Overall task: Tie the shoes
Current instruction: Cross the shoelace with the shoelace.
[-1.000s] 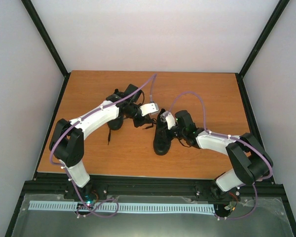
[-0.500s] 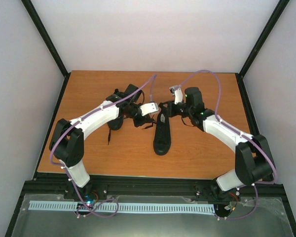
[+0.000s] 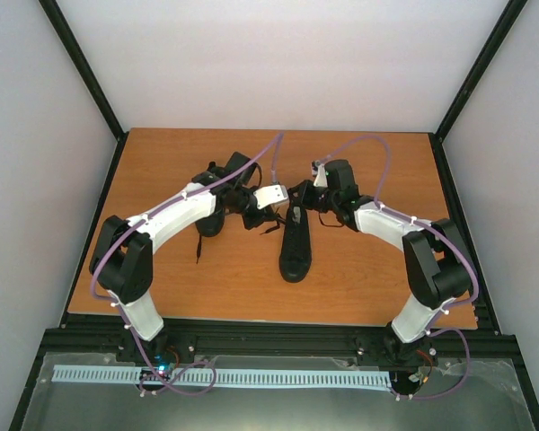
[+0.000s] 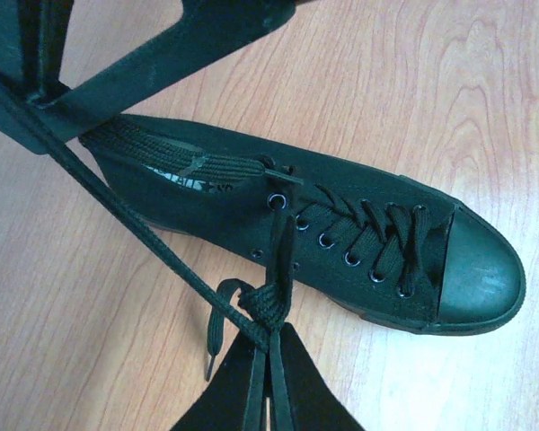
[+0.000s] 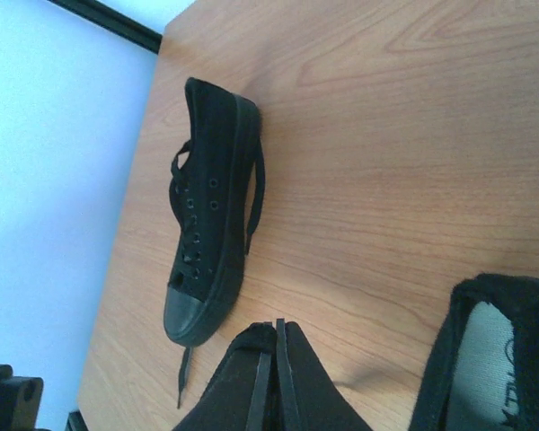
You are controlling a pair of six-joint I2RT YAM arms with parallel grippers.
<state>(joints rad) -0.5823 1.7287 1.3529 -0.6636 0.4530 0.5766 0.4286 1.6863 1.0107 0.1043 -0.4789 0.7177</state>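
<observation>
**Shoe in hand:** a black low-top canvas sneaker (image 4: pixel 341 224) lies flat mid-table, toe toward the arm bases, heel toward the far wall. Its thin black lace (image 4: pixel 117 202) leaves the top eyelets and meets in a small crossed knot (image 4: pixel 256 301). The knot hangs just beside the shoe's flank, not seated on the tongue. 1 strand runs from it, taut, up toward the right arm. A short tail ending in an aglet lies on the wood.

**2nd black canvas sneaker** (image 5: pixel 211 224): well apart to the left, partly under the left arm, laces trailing loose.

**Left gripper** (image 4: pixel 268 348): fingers together, pinched on the lace right under the knot.

**Right gripper** (image 5: pixel 271 334): fingers pressed together near the heel opening. I cannot tell whether any lace is caught between them.

**Surface:** both shoes rest on an orange-brown wooden table (image 3: pixel 359 269).

**Judgement:** the step looks like cinching the 1st crossing.
- Draw the 2 ends apart low and level, in opposite directions, so the knot slides down to the eyelets.
- Go slowly. The shoe looks light and nothing pins it, so it will likely drag or roll.
- Mind the short tail, which could slip through.
</observation>
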